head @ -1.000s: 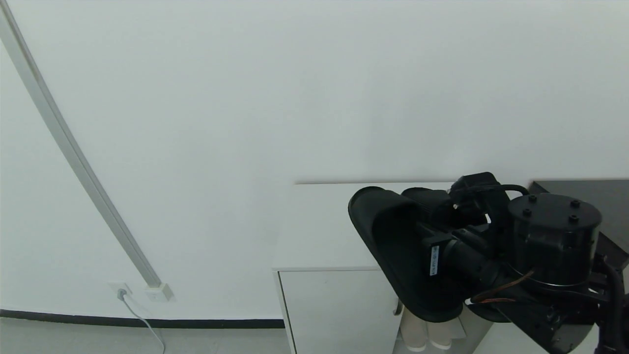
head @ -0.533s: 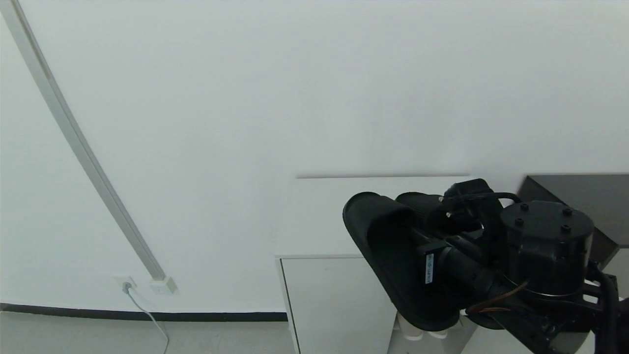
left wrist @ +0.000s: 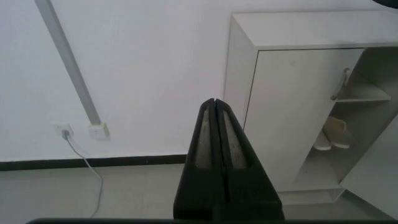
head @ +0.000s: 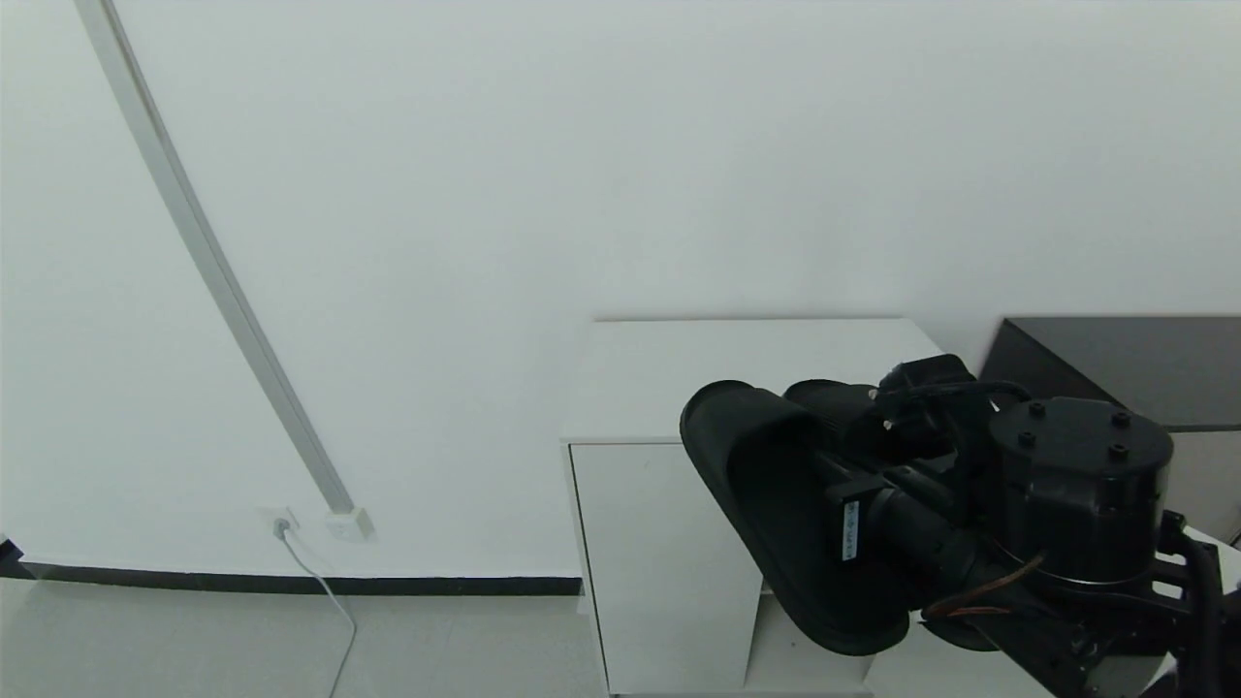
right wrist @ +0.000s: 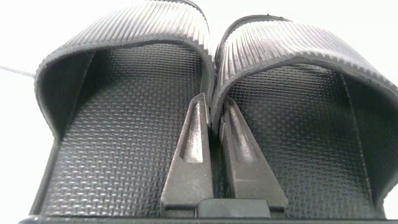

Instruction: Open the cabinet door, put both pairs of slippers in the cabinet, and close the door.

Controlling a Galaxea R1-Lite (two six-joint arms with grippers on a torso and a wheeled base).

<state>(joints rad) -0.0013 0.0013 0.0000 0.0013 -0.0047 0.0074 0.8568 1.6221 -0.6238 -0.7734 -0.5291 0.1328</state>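
A pair of black slippers (head: 785, 514) hangs in the air in front of the white cabinet (head: 679, 378), held side by side. My right gripper (right wrist: 212, 102) is shut on the slippers' two adjoining inner walls (right wrist: 214, 68). In the left wrist view the cabinet (left wrist: 292, 31) has its right side open, and a pale pair of slippers (left wrist: 333, 134) rests on a lower shelf inside. My left gripper (left wrist: 214, 134) hangs left of the cabinet, above the floor, shut with nothing in it.
A dark table (head: 1115, 364) stands right of the cabinet. On the wall to the left a slanted cable duct (head: 213, 271) ends by a socket (head: 281, 523) with a cord running down to the floor (head: 291, 640).
The head camera has moved, so the cabinet and wall duct sit higher and further right in the picture. The right gripper keeps its hold on the black slippers.
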